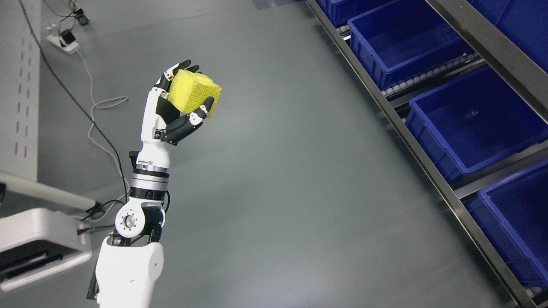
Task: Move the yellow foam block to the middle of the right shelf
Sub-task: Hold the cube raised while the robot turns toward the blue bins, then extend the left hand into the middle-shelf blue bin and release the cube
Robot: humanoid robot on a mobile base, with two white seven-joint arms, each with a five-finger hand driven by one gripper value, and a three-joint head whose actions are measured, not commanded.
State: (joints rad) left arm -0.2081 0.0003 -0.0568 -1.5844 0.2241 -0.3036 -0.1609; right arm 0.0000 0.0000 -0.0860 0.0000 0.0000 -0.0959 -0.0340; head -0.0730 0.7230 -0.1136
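Observation:
A yellow foam block (195, 92) is held up in the air over the grey floor, left of the picture's middle. My left hand (182, 98) is shut on it, black fingertips curling over its top and the thumb pressing its lower right side. The white left arm rises from the bottom left edge. The shelf (432, 167) stands along the right side, well away from the block. The right arm does not show.
Several blue bins, such as the middle one (475, 119), sit on the shelf's sloped roller rails. A white power strip (63, 42) with cables lies on the floor at upper left. A white machine part (38, 239) juts in at lower left.

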